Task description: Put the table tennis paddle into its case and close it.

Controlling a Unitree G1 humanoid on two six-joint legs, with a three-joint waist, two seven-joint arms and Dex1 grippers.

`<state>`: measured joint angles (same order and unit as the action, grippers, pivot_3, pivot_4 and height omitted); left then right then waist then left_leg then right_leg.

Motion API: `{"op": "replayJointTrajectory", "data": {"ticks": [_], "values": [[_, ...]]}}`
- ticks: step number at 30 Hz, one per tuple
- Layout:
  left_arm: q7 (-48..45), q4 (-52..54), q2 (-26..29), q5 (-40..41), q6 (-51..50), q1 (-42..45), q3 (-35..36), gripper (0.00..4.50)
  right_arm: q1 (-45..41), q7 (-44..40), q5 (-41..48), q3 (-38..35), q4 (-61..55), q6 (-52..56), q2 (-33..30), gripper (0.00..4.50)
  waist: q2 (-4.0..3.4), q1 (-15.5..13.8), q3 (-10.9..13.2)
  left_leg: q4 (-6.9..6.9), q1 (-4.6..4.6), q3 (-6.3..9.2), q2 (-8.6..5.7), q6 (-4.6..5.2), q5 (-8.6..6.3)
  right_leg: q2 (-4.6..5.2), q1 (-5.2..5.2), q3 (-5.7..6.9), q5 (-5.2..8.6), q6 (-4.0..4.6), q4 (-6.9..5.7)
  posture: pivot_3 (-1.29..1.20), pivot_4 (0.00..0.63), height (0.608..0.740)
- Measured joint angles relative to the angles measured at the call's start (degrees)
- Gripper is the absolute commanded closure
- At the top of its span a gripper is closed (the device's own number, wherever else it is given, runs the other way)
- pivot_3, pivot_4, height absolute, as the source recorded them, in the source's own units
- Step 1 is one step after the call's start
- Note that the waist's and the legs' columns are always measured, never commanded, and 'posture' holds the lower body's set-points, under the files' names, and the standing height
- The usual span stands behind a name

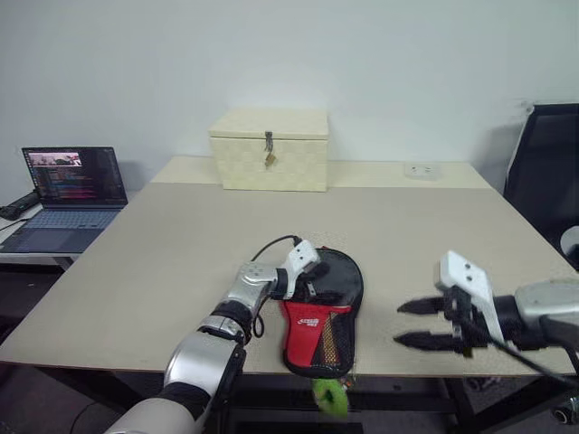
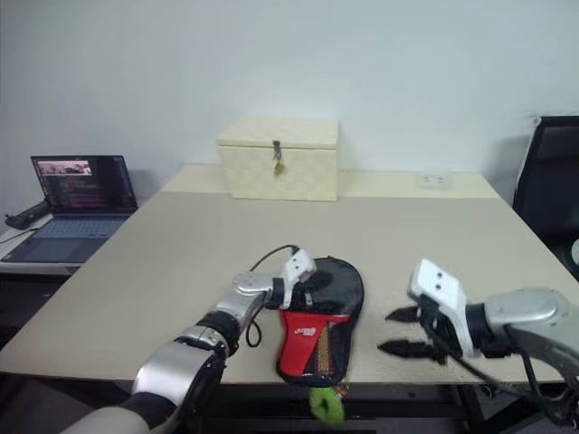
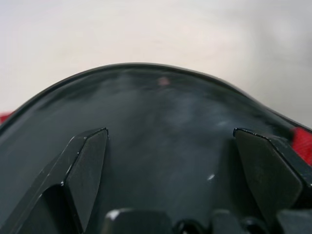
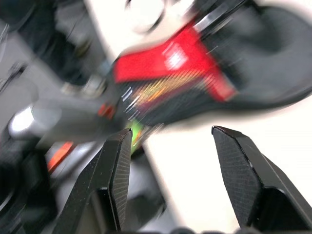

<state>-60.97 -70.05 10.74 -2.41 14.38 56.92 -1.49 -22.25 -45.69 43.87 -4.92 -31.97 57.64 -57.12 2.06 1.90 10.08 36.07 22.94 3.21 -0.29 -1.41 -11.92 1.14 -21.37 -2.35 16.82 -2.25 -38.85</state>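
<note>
Beige worktop (image 1: 163, 262), near edge | case (image 1: 322, 318) lies flat, red mesh panel up, paddle not visible, presumably inside | left claw (image 1: 314, 282) spread, over the round black end | right claw (image 1: 418, 323) spread, empty, well apart to the right | judgement: case looks closed already, draw both claws back | latched box (image 1: 270, 149) far behind.
</note>
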Motion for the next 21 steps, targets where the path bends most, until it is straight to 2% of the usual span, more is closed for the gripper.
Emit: {"op": "replayJointTrajectory", "data": {"ticks": [3,6,9,11,13,16,21], "values": [[-4.4,8.0,2.9,4.8,-4.0,-2.7,2.6,0.0,-5.5,1.0,-6.2,4.8,10.7,-6.0,6.5,1.74,-0.01,0.1,0.2,-0.07,0.11,-0.01,-0.03,0.0,0.0,0.0,-0.19,-0.03,-0.07,0.12,-0.07,0.0,0.15,0.74],[-9.3,21.4,9.7,9.1,-11.2,-7.9,4.2,0.0,-10.0,0.4,-10.1,7.4,19.0,-12.1,12.2,1.74,-0.06,0.8,0.2,-0.14,0.41,0.0,0.02,0.0,0.0,-0.03,-0.61,-0.08,-0.16,0.38,-0.17,0.0,0.15,0.74],[-11.2,30.4,15.2,11.8,-17.8,-12.1,6.3,0.0,-11.6,-0.2,-13.6,8.2,25.5,-16.4,14.2,1.74,-0.18,0.4,0.2,-0.05,0.94,0.17,0.01,0.0,0.01,0.0,-1.01,0.09,-0.14,0.43,-0.14,0.0,0.15,0.74],[-10.9,48.1,20.6,16.5,-26.9,-24.5,8.5,0.0,-14.9,-1.8,-16.1,9.7,31.9,-23.9,19.8,1.74,-0.21,0.7,0.3,-0.04,0.93,0.04,0.02,0.02,-0.06,0.16,-0.99,-0.07,-0.15,0.43,-0.09,0.0,0.15,0.74],[-8.8,57.1,23.6,19.1,-32.3,-33.0,11.2,0.0,-14.9,-3.6,-18.3,9.8,37.5,-28.7,20.6,1.74,-0.24,0.8,0.3,-0.03,0.93,0.09,0.04,0.02,-0.06,0.24,-0.99,-0.03,-0.14,0.43,-0.09,0.0,0.15,0.74],[-4.0,65.8,24.5,21.8,-37.8,-39.4,15.1,0.0,-14.7,-6.5,-21.0,9.8,43.4,-32.5,20.7,1.74,-0.46,-0.4,0.5,0.02,0.92,0.35,0.03,0.01,-0.05,0.25,-0.91,0.04,-0.19,0.51,-0.14,0.0,0.15,0.74],[2.0,73.1,23.2,24.2,-40.5,-40.7,15.3,0.0,-17.0,-10.2,-24.4,9.5,51.0,-36.6,19.0,1.74,-0.59,-1.2,0.6,0.12,0.79,0.32,-0.02,-0.04,0.01,0.16,-0.72,0.14,-0.21,0.49,-0.14,0.0,0.15,0.74]]}}
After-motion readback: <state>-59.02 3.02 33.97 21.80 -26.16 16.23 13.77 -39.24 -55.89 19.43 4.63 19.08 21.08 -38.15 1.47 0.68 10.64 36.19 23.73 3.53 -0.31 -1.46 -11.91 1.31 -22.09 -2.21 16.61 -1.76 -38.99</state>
